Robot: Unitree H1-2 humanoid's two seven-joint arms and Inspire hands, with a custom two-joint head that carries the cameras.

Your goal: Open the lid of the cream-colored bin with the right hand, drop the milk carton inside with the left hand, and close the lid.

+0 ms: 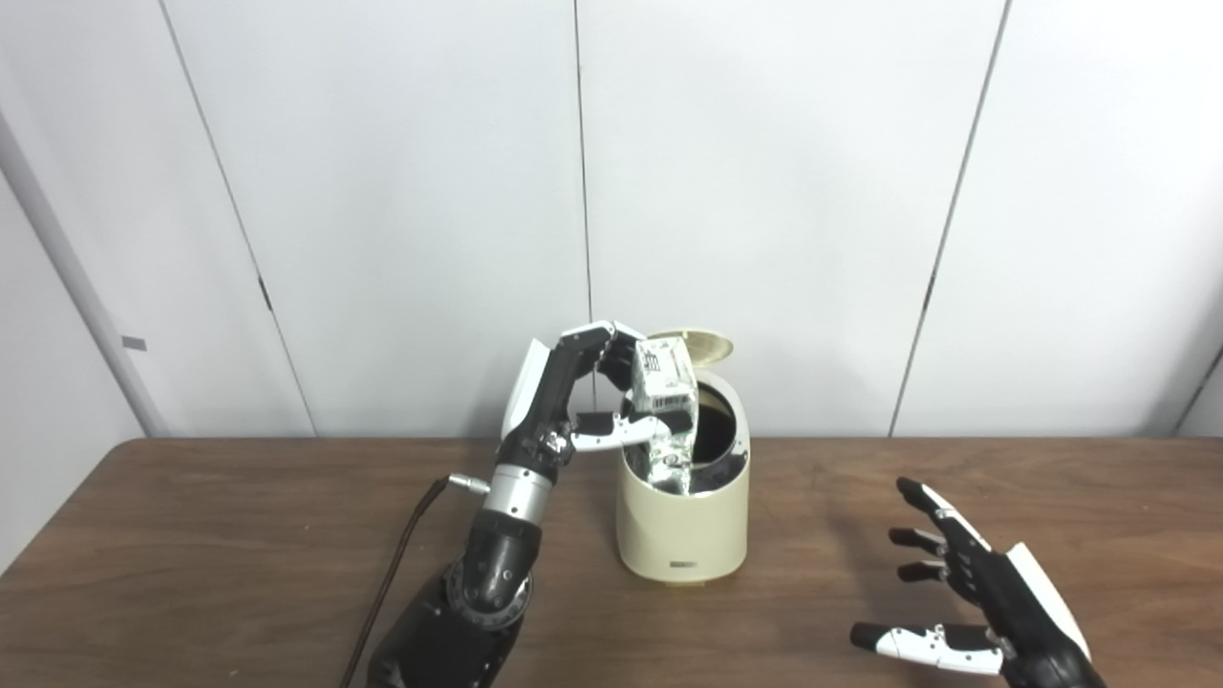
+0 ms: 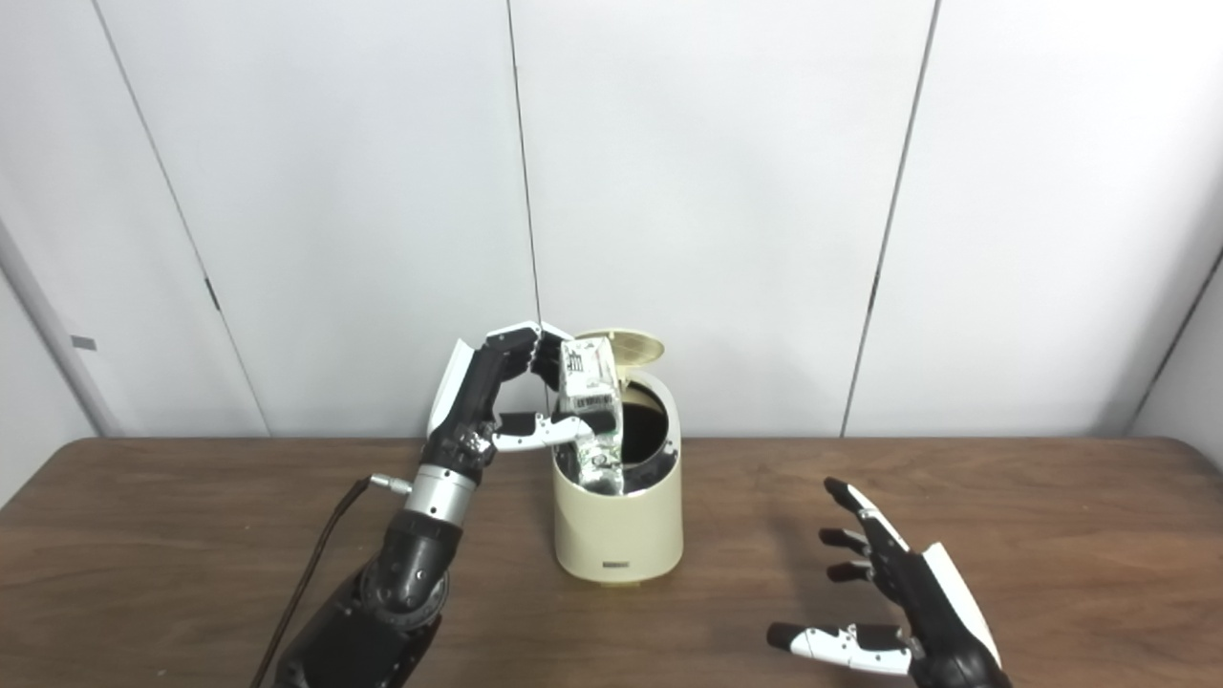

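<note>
A cream-colored bin [image 1: 682, 521] stands mid-table with its round lid [image 1: 702, 344] tipped up at the back, so the dark opening shows. My left hand [image 1: 583, 397] is shut on a white and green milk carton [image 1: 666, 406] and holds it upright over the left side of the opening. The carton's lower end reaches down into the bin's mouth. My right hand [image 1: 965, 597] is open and empty, low over the table to the right of the bin, well apart from it. The same shows in the right eye view, with the carton [image 2: 594, 411] at the bin [image 2: 619, 521].
The brown wooden table [image 1: 239, 545] runs the full width. A dark cable [image 1: 392, 573] lies along the left arm. White wall panels stand close behind the bin.
</note>
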